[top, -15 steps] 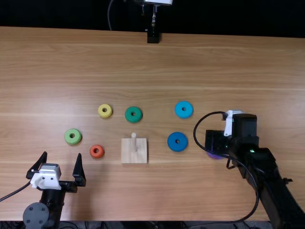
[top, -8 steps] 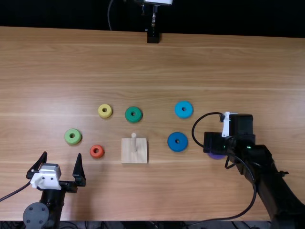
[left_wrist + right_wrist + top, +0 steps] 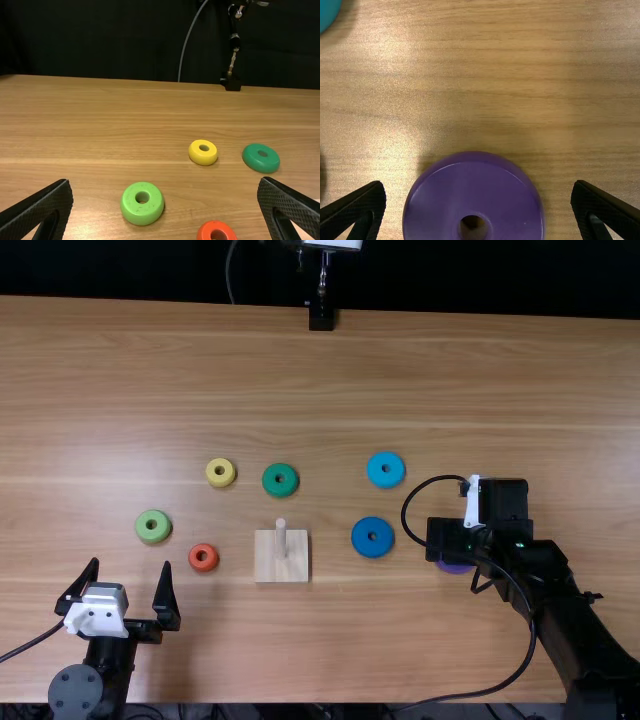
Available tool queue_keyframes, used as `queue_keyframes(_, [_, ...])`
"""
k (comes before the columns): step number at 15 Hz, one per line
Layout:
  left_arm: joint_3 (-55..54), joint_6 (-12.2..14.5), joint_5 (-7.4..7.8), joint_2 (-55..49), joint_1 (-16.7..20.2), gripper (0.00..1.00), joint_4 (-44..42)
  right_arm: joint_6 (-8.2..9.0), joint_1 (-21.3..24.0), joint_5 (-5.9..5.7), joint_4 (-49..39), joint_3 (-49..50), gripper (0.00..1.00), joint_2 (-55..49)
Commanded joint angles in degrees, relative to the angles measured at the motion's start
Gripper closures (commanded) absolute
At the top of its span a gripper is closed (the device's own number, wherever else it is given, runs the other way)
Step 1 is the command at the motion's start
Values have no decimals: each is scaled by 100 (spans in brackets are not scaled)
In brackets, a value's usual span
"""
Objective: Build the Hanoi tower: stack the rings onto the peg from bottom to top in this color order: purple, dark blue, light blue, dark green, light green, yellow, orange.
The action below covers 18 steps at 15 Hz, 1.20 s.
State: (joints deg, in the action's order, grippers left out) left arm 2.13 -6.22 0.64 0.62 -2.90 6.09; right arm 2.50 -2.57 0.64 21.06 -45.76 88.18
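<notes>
The right pincer [image 3: 450,538] is spread wide over the purple ring [image 3: 472,187] on the worktop [image 3: 500,370], while the left pincer [image 3: 131,564] stands spread and empty. The light brown wood meets a dark backdrop [image 3: 150,270], and the dark blue ring [image 3: 372,548], light blue ring [image 3: 386,481], dark green ring [image 3: 280,490], yellow ring [image 3: 221,483], light green ring [image 3: 153,537] and orange ring [image 3: 203,567] lie apart on it. The peg [image 3: 281,540] rises upright from its pale wooden block [image 3: 268,568].

The light brown wooden table [image 3: 320,390] bears a square, pale wooden base [image 3: 281,570] with an upright peg [image 3: 281,537]. Left lie a round orange ring [image 3: 195,558], light green ring [image 3: 144,527] and yellow ring [image 3: 212,473]; beyond, a dark green ring [image 3: 270,480]; right, a dark blue ring [image 3: 362,538], light blue ring [image 3: 376,470] and purple ring [image 3: 470,190].
</notes>
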Motion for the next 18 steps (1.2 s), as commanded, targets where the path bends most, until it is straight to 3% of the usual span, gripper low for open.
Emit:
queue_keyframes(1, [-213,42,-1,-62,70,0,24,13,2,52,20,-126,0,59])
queue_keyframes(13, [-213,42,-1,-62,70,0,24,45,-7,52,379,-144,0,454])
queue_keyframes(14, [-213,42,-1,-62,70,0,24,45,2,52,368,-126,47,454])
queue_keyframes(15, [-213,42,-1,-62,70,0,24,45,2,52,368,-109,86,454])
queue_keyframes(16, [-213,42,-1,-62,70,0,24,56,2,52,358,-109,100,445])
queue_keyframes(17, [-213,42,-1,-62,70,0,24,98,-7,52,358,-135,100,428])
queue_keyframes(18, [-213,42,-1,-62,70,0,24,267,-16,52,368,-170,100,419])
